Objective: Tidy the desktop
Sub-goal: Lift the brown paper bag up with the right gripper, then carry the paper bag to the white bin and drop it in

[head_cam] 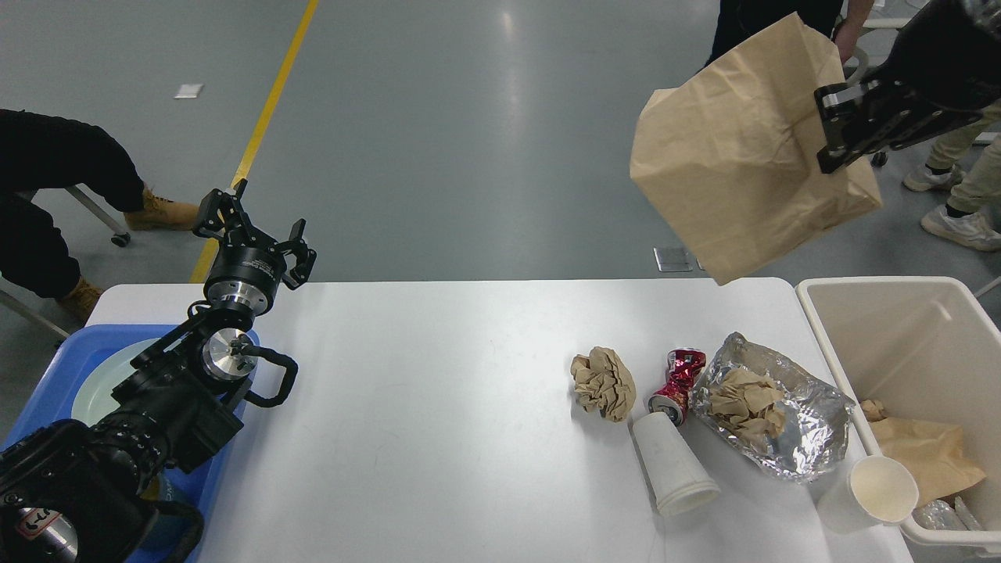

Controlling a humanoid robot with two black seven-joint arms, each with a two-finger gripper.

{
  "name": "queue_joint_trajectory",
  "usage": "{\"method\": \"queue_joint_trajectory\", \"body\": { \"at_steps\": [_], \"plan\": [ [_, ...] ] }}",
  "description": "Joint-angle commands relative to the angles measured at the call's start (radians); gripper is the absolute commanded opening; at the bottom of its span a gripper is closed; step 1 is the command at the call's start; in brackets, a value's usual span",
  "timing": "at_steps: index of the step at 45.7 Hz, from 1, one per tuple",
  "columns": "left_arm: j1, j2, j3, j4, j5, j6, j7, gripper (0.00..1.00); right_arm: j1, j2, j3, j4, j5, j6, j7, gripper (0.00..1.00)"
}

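**Desktop tidy: right arm had the bag up, trash on the right side**

My left arm came in from the lower left over the blue tray (47, 383), which sat on the left end of the desktop (422, 407) with a pale green plate (98, 387) in it. My left gripper (254, 227) was raised at the desktop's far-left edge, fingers spread apart, nothing between them.

Middle of the desktop was bare white surface.

Right of centre, a cluster: crumpled brown paper ball (604, 383), then a crushed red can (677, 381) just beside it, with a white paper cup (674, 465) on its side in front of the can. A foil wrapper (813, 414) holding more crumpled brown paper lay touching the can's right side. A second white cup (876, 493) stood upright at the desktop's right edge, against the beige bin (899, 344). The bin had brown paper in it.

My right gripper (841, 129) was clamped on a brown paper bag (735, 156), held tilted in the air above the desktop's far-right corner.
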Motion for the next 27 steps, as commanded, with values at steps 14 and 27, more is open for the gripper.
{"method": "queue_joint_trajectory", "body": {
  "at_steps": [14, 27],
  "plan": [
    [0.000, 0.000, 0.000, 0.000, 0.000, 0.000, 0.000, 0.96, -0.255, -0.157, -0.176, -0.318, -0.204, 0.000, -0.014, 0.00],
    [0.000, 0.000, 0.000, 0.000, 0.000, 0.000, 0.000, 0.96, -0.695, -0.189, -0.167, -0.517, -0.206, -0.127, -0.037, 0.00]
  ]
}}
